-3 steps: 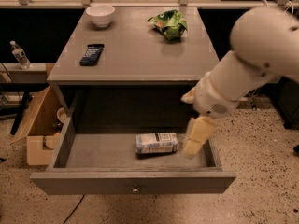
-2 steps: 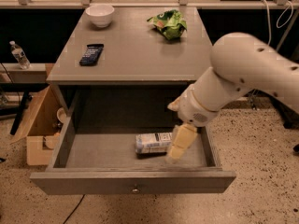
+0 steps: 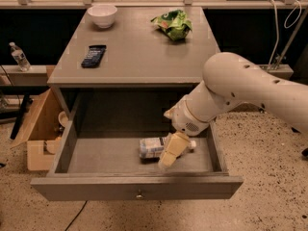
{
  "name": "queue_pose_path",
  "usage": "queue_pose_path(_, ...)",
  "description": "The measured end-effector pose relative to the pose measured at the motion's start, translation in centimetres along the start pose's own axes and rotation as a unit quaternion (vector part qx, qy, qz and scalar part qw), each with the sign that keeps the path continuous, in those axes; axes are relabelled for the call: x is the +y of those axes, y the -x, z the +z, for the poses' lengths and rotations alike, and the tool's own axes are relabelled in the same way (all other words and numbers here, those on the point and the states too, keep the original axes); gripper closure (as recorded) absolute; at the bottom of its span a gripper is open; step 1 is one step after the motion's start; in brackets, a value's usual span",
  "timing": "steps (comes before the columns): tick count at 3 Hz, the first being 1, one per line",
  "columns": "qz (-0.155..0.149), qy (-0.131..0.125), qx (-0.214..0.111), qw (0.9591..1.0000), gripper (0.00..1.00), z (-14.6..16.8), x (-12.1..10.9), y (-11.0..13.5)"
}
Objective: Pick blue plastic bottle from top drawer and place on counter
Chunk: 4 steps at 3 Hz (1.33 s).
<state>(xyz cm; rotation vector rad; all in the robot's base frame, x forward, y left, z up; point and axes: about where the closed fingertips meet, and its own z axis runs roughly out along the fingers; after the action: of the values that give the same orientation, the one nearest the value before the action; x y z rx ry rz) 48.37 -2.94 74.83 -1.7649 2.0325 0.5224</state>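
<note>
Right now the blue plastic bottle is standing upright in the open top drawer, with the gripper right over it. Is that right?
Not quite. The camera view shows the blue plastic bottle lying on its side, not standing upright. The rest holds: it is in the open top drawer, with the gripper right over it.

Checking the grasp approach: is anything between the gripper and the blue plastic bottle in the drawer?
Nothing visible does. The gripper hangs inside the open top drawer, right at the lying blue plastic bottle.
</note>
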Motion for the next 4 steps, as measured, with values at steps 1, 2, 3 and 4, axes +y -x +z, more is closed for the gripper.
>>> queue_pose_path(1,-0.013,-0.007,0.009,0.9998,0.00,1.8,-1.6,-0.6)
queue_pose_path(2,-0.024,-0.021,0.023,0.9992,0.00,4.3,-4.4,-1.6)
queue_pose_path(3,-0.027,-0.025,0.035,0.9987,0.00,6.6,-6.4,-2.7)
queue_pose_path(4,-0.033,-0.024,0.056,0.9976,0.00,9.1,-7.6,-4.1)
